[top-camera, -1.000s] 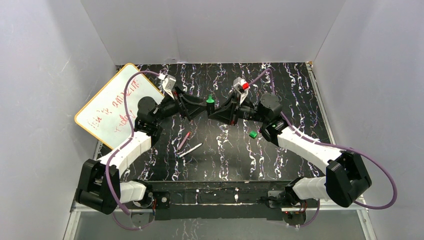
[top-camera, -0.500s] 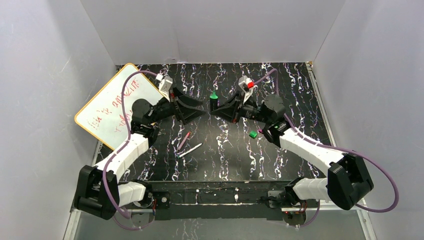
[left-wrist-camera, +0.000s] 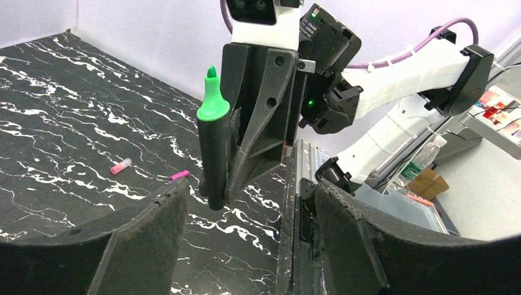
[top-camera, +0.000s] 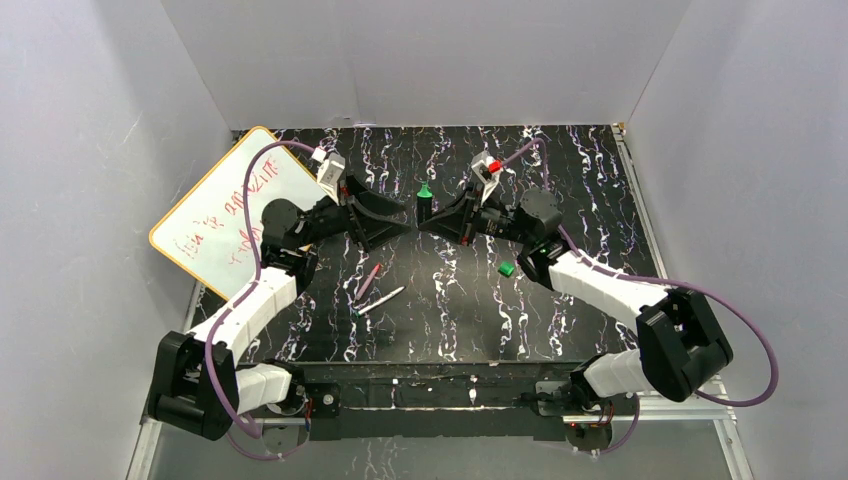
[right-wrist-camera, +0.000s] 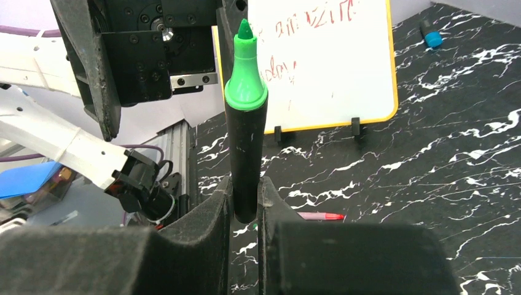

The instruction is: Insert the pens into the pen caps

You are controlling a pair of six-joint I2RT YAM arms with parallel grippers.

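My right gripper [right-wrist-camera: 246, 209] [top-camera: 428, 224] is shut on the lower barrel of the thick black pen [right-wrist-camera: 244, 153] [top-camera: 424, 203], which stands upright with its green tip bare and on top. My left gripper [left-wrist-camera: 246, 209] [top-camera: 398, 224] faces it a short way to the left, open, with nothing between its fingers; the black pen [left-wrist-camera: 213, 153] shows just beyond them. A green cap [top-camera: 507, 269] lies on the table under the right arm. A pale pink cap [left-wrist-camera: 121, 165] and a magenta cap [left-wrist-camera: 179, 176] lie close together. The magenta pen [top-camera: 367, 280] [right-wrist-camera: 319, 216] and the white-grey pen [top-camera: 382, 299] lie near the middle.
A yellow-rimmed whiteboard [top-camera: 225, 210] [right-wrist-camera: 319, 61] with red writing leans at the back left. A small blue-capped item [right-wrist-camera: 430, 34] lies on the black marbled table [top-camera: 560, 330] beyond it. White walls close in the back and both sides.
Both grippers met at the black pen a second ago. My left gripper has drawn back to the left, open, and the pen stays upright in my right gripper.
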